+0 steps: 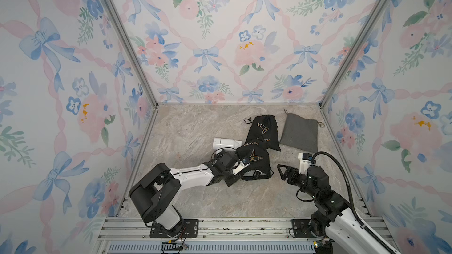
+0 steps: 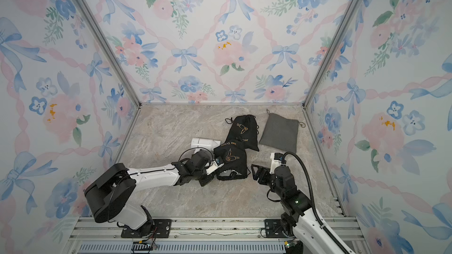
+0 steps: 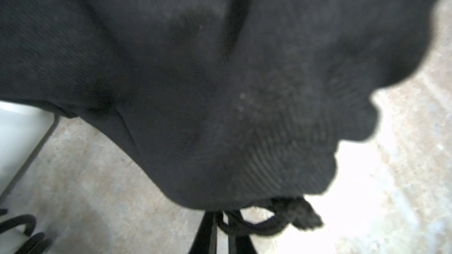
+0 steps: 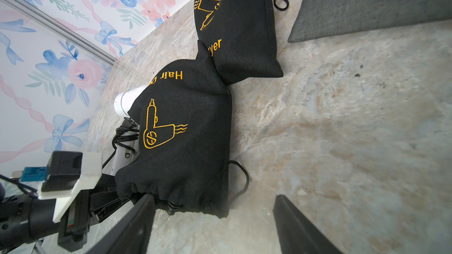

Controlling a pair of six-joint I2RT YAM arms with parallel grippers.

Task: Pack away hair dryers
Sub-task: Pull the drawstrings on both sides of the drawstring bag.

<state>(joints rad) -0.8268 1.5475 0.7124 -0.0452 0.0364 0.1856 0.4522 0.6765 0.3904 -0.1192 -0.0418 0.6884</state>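
One white hair dryer (image 1: 225,142) (image 2: 204,142) lies mid-table, its barrel (image 4: 126,101) and coiled dark cord (image 4: 122,138) showing beside a black pouch (image 1: 254,161) (image 2: 231,158) (image 4: 183,130) with a gold dryer print that drapes partly over it. My left gripper (image 1: 244,173) (image 2: 219,172) (image 3: 220,228) is shut on the gathered rim and drawstring of that pouch (image 3: 220,81). My right gripper (image 1: 281,173) (image 2: 255,171) (image 4: 215,206) stands open just right of the pouch's mouth, both fingers clear of the rim. Another white dryer shows inside the pouch's open mouth.
A second black pouch (image 1: 265,130) (image 2: 244,129) (image 4: 234,32) lies behind the first, bulging. A flat grey pouch (image 1: 299,130) (image 2: 280,130) (image 4: 379,1) sits at the back right. Floral walls enclose the marbled table (image 1: 195,123) on three sides.
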